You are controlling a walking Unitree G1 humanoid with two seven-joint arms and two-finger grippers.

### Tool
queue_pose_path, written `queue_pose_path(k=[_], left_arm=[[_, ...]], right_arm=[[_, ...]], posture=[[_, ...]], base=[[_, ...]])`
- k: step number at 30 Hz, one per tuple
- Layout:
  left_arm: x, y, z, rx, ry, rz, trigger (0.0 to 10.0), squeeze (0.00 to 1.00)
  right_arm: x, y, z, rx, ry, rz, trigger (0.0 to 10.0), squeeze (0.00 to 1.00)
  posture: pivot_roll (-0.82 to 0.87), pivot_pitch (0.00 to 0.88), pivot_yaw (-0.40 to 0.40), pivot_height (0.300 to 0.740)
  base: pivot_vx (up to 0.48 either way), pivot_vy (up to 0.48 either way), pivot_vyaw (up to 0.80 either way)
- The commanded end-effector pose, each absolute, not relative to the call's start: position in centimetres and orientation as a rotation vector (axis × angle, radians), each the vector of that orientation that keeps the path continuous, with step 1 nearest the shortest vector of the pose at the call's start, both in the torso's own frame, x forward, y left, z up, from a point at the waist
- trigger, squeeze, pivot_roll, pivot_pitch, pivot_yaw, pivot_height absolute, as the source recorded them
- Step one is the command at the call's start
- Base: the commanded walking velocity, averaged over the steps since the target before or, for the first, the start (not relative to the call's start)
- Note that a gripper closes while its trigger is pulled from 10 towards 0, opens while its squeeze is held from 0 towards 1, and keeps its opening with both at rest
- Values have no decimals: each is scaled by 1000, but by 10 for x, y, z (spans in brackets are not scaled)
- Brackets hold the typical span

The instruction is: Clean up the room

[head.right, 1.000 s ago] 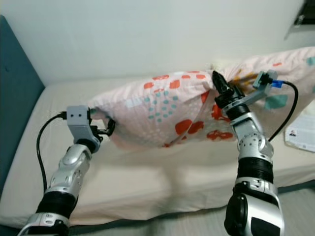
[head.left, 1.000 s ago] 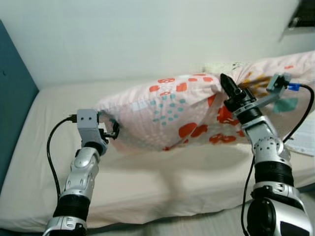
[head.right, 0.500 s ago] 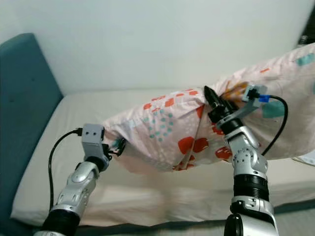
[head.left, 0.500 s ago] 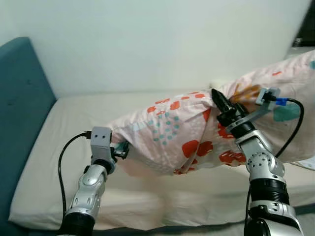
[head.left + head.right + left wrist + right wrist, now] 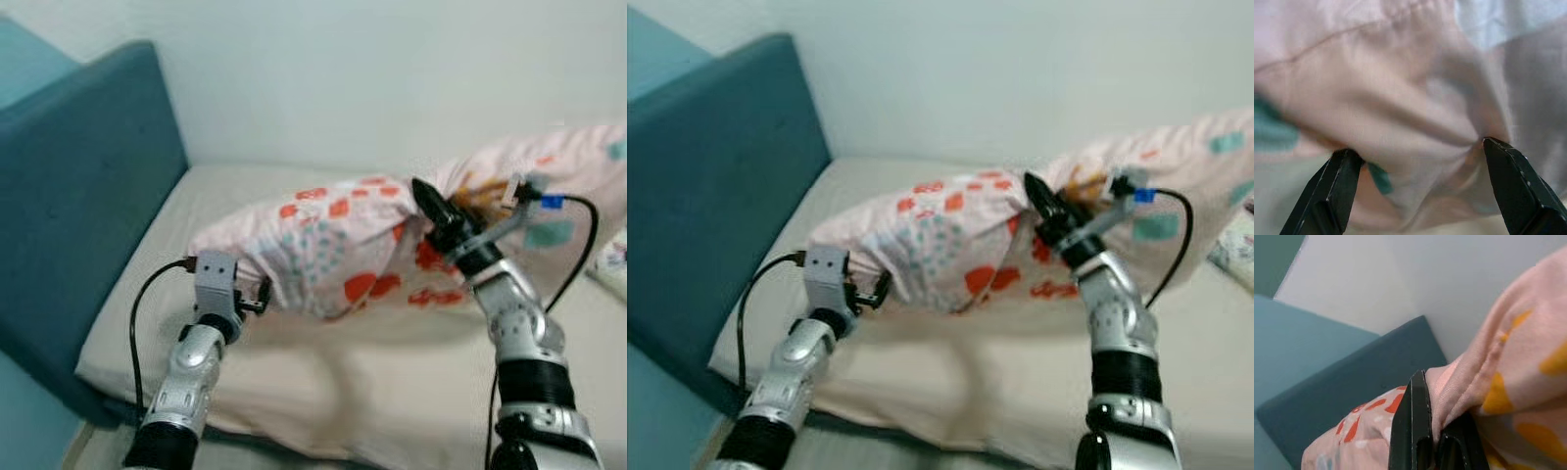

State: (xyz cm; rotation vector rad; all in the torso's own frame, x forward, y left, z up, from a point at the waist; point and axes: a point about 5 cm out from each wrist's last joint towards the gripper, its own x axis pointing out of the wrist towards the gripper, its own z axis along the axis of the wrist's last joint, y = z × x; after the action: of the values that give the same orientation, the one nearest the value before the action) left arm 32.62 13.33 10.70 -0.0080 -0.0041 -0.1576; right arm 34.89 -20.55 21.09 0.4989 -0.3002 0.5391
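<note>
One pink pillow (image 5: 338, 240), printed with red, teal and orange marks, is held above one cream mattress (image 5: 392, 392), stretched from the left gripper across to the right gripper. A second pink printed piece of bedding (image 5: 578, 171) is seen at the far right, just behind the right arm; whether it is a separate pillow or part of the same fabric cannot be told.

Two silver arms are raised over the near edge of the bed. The left gripper (image 5: 257, 292) is placed at the pillow's near left corner; in the left wrist view its two black fingers (image 5: 1337, 191) are spread apart, with a fold of the pink fabric (image 5: 1400, 122) bunched between the tips and touched by both. The right gripper (image 5: 1036, 204) is set at the top edge of the pillow, towards the right of the scene, and its two fingers (image 5: 1413, 431) are pressed together on a pinched ridge of the pillowcase.

One teal headboard (image 5: 78, 196) is seen at the left of the bed, upright against the mattress. One pale wall (image 5: 392, 69) runs along the far side. A printed item (image 5: 1236, 250) lies at the far right edge, too blurred to be identified
</note>
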Motion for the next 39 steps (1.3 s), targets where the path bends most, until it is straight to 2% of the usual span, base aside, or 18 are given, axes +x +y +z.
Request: queue_pose_path(k=[1,20,28,32,39], left_arm=[[324,139,104,-17,8,-134,10000,0],[322,135,102,-20,12,-165,10000,0],[321,132,101,10,23,-188,10000,0],[322,130,101,11,22,-194,10000,0],[322,132,103,-12,13,-173,10000,0]], right_arm=[[349,-193,230,482,-370,613,10000,0],[346,-187,225,475,-348,644,10000,0],[349,-188,222,474,-332,598,10000,0],[355,-195,219,488,-315,517,10000,0],[353,-192,219,447,-318,532,10000,0]], posture=[[-15,0,-48,740],[-17,0,-48,740],[-19,0,-48,740],[-20,0,-48,740],[-20,0,-48,740]], base=[[0,0,788],[0,0,788],[0,-467,690],[0,-468,0],[0,-401,177]])
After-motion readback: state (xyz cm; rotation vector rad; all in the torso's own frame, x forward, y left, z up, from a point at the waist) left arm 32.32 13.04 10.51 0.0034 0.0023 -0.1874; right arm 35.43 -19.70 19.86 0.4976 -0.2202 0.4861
